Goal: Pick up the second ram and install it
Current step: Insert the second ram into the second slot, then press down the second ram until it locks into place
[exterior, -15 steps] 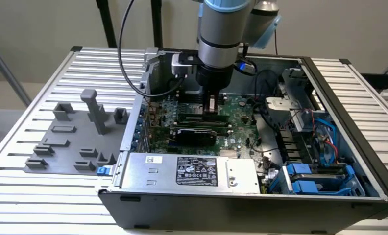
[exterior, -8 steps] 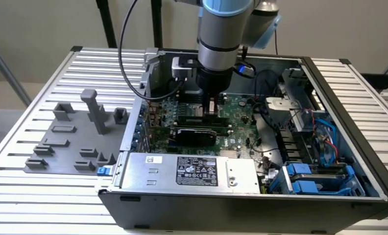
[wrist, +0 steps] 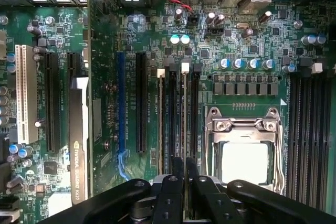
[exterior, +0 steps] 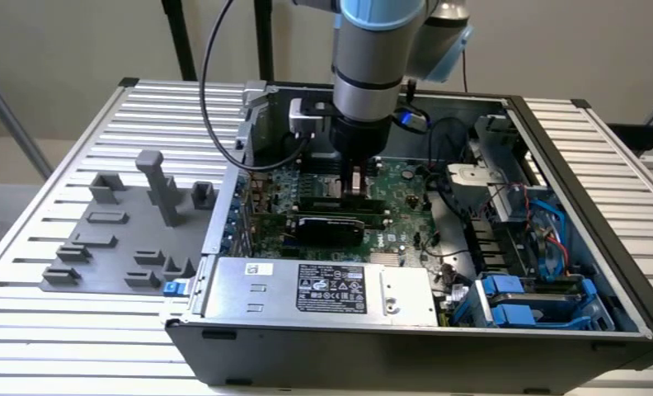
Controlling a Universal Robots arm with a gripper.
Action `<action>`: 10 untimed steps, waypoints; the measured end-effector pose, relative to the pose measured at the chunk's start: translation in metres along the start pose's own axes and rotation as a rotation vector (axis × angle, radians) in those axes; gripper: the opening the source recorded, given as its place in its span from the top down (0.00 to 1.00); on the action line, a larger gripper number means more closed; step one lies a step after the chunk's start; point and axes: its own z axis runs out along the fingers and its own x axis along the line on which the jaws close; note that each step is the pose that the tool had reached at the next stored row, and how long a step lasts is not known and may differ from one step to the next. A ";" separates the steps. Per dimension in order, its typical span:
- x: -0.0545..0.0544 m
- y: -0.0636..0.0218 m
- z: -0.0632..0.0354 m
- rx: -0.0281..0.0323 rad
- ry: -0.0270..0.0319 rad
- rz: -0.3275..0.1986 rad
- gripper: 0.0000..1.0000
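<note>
In the wrist view my gripper (wrist: pixel 184 162) is shut on the second ram (wrist: pixel 184 114), a thin stick seen edge-on. The stick runs along a black memory slot beside the square processor socket (wrist: pixel 244 156), and its far end reaches the slot's white latch (wrist: pixel 185 67). I cannot tell whether it sits in the slot or hovers just over it. Another thin stick (wrist: pixel 160 124) stands in a slot two rows over. In the exterior view the gripper (exterior: pixel 355 186) reaches down into the open computer case (exterior: pixel 590 190), over the green motherboard (exterior: pixel 398 186).
A black graphics card (wrist: pixel 79 145) lies beside the expansion slots. The grey power supply (exterior: pixel 316 287) fills the case's near side, and blue drive bays (exterior: pixel 536 301) sit at the exterior view's right. Cables (exterior: pixel 448 190) hang near the arm. A grey fixture (exterior: pixel 129 231) stands outside the case.
</note>
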 end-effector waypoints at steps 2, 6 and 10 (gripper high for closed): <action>0.000 0.0000 0.0007 0.0003 0.0002 0.000 1.00; 0.000 0.0000 0.0013 0.0005 0.0002 0.000 1.00; -0.001 0.0000 0.0017 0.0007 -0.0001 0.000 1.00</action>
